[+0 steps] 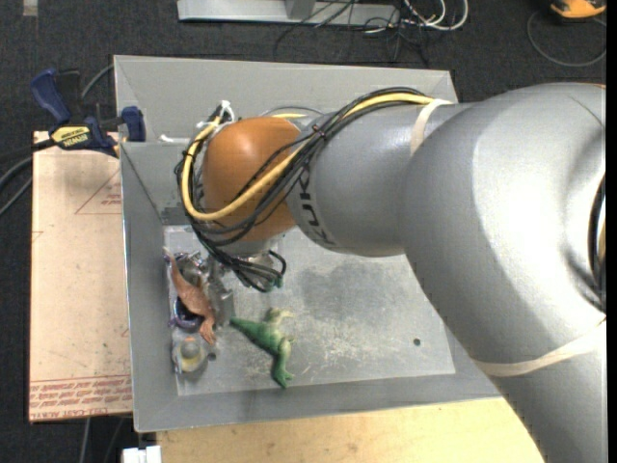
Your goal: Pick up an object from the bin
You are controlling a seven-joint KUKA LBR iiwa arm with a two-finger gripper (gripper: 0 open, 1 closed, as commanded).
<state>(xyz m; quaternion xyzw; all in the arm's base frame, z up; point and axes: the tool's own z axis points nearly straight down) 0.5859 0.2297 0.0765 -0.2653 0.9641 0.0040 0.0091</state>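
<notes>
Gripper (207, 302) sits in the heap (188, 343) just left of the green toy dinosaur (270, 340) — tight against the bin wall (145, 287); open or closed, can't tell. Open floor (386, 297) right of the dinosaur.

Your open room is the bin floor (376, 307), centre & right side. Left wall's crowded: small heap (190, 331) packed vs. the wall, green toy dinosaur (272, 340) near it toward the front. Arm (386, 181) overhangs the back half.
</notes>
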